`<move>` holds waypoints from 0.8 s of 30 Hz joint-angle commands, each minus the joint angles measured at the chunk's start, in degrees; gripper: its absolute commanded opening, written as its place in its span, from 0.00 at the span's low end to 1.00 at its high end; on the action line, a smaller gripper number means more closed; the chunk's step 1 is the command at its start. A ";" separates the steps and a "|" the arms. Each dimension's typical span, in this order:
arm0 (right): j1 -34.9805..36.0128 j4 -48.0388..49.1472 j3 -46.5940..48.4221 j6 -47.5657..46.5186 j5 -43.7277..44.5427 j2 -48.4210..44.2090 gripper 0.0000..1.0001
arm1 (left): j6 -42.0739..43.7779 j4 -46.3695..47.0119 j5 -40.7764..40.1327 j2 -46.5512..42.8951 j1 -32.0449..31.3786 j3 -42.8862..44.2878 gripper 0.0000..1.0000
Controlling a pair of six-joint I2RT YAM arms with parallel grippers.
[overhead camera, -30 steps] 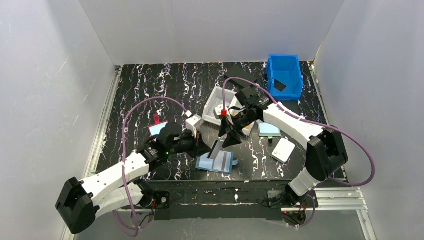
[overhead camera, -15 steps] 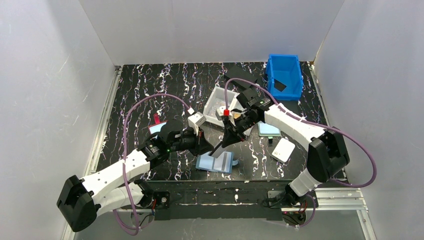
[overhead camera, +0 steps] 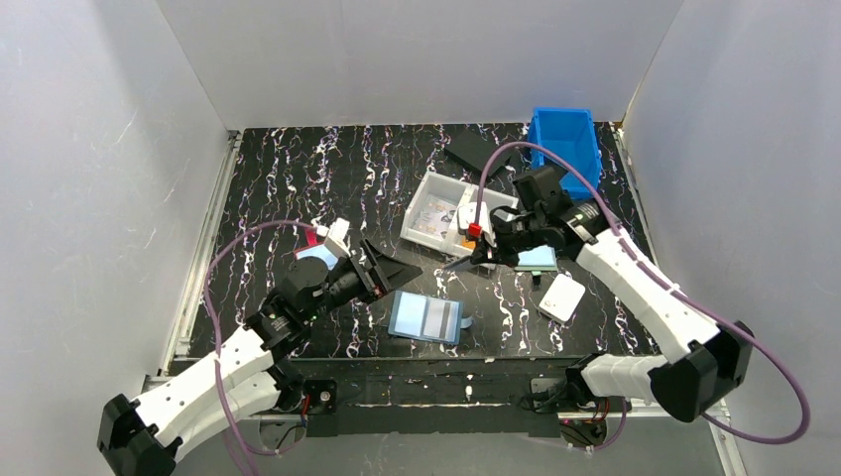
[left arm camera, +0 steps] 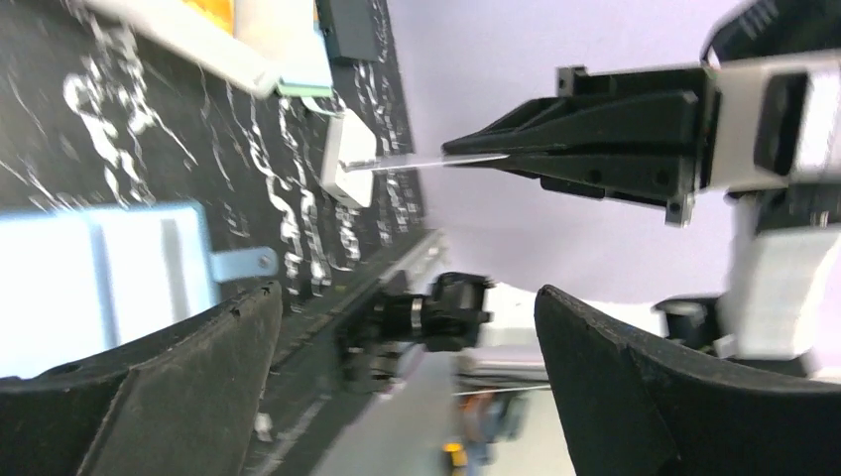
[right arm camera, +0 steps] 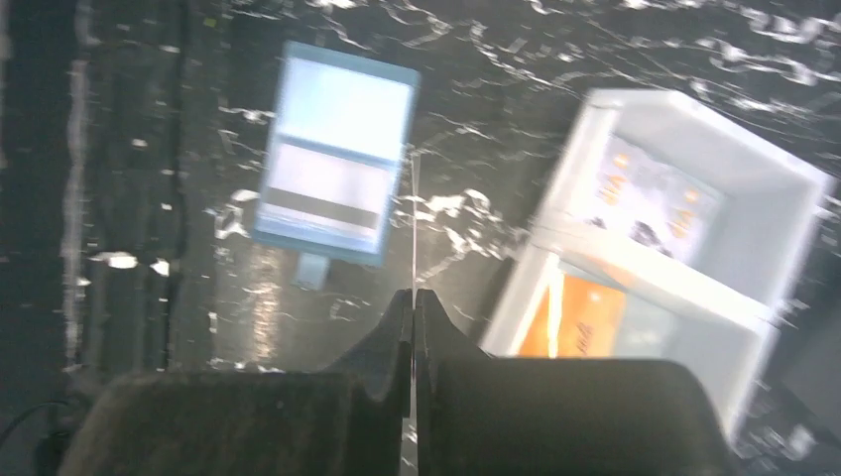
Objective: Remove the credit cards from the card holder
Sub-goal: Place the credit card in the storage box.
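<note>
Light-blue card holder (overhead camera: 426,317) lies open on the worktop (overhead camera: 298,178), a striped card (overhead camera: 437,319) seemingly left inside, while the right claw (right arm camera: 413,297), clamped on one thin credit card (left arm camera: 426,163), hovers beside the white tray (overhead camera: 410,220); the left claw (left arm camera: 405,297) gapes empty.

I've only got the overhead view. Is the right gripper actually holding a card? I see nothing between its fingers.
Observer: Yes. In the right wrist view the right gripper is shut on a credit card, seen edge-on as a thin line sticking out ahead of it.
Operator: Is anything left in the card holder?
Observer: The right wrist view shows a dark band across the card holder panel nearer its tab. It may be another card, but I cannot tell for sure.
</note>
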 commanded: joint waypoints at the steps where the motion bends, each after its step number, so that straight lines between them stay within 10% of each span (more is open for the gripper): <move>1: -0.18 5.13 1.33 1.88 13.48 -4.17 0.01 | -29.04 13.03 0.49 3.32 0.18 -4.44 0.98; 24: -2.24 1.54 2.60 1.57 2.47 -5.46 0.01 | -51.45 11.72 -9.40 27.94 -8.55 14.87 0.70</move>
